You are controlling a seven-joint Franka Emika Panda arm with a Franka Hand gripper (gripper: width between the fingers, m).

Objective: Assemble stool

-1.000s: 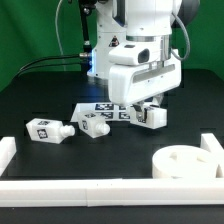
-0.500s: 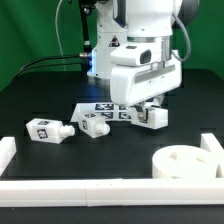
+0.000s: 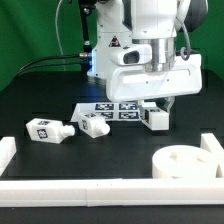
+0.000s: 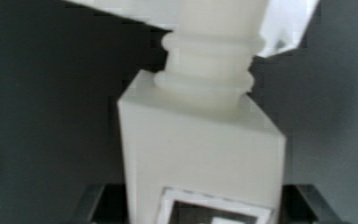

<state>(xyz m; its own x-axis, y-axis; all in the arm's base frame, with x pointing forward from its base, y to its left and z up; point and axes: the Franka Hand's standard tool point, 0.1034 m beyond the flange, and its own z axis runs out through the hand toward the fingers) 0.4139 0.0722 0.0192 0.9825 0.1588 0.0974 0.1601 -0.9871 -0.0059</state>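
My gripper is shut on a white blocky stool leg and holds it just above the black table, beside the marker board. In the wrist view this leg fills the picture, its round peg pointing away and its tag next to the dark fingers on either side. Two more tagged legs lie on the table toward the exterior view's left. The round disc seat with sockets rests at the front on the exterior view's right.
Long white border rails run along the front, with short upright ends on the exterior view's left and right. The robot's base and cables stand behind the marker board, before a green backdrop.
The arm has shifted toward the exterior view's right, carrying the held leg with it. The two loose legs and the seat have not moved.
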